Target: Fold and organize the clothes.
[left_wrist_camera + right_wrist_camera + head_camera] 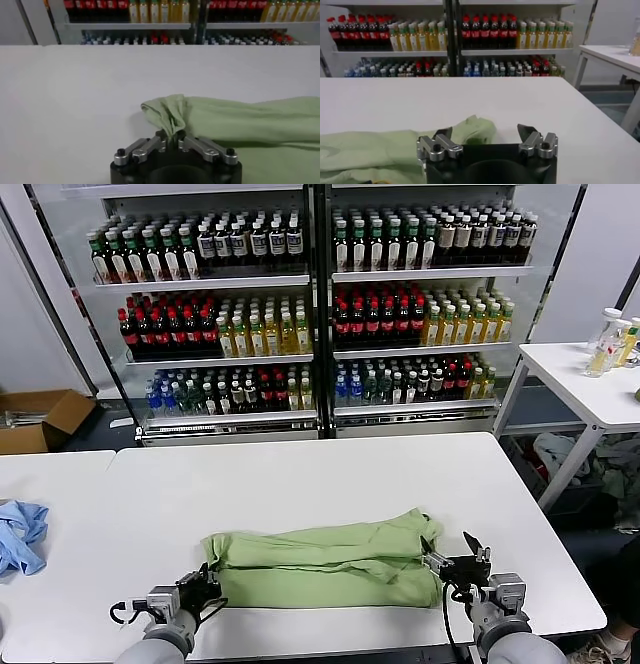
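shirt: light green shirt [325, 556], soft matte fabric, folded lengthwise into a long rumpled band with rolled creases; lies across the white tabletop [300, 474] near its front edge, about centred between the side edges
shirt ends: left end bunched into a rounded wad, right end tapers to a wrinkled flap
left end effector: left end effector [210, 581] near the front edge at the shirt's left end, black body with silver metal linkages; fingers clenched on a pinch of green fabric, cloth puckered up between them in the left wrist view [172, 137]
right end effector: right end effector [452, 547] near the front edge at the shirt's right end; released, black pointed fingers spread wide, nothing between them; one finger [442, 133] is over the cloth edge, the other over bare tabletop; contact with the fabric cannot be told
tabletop: smooth, white, rectangular
blue cloth: crumpled blue cloth [20, 536] on the neighbouring white table [55, 484] to the left
shelves: metal-framed shelves [320, 304] behind, rows of bottles with red, yellow and blue contents
cardboard box: open brown cardboard box [40, 419] on the floor, far left
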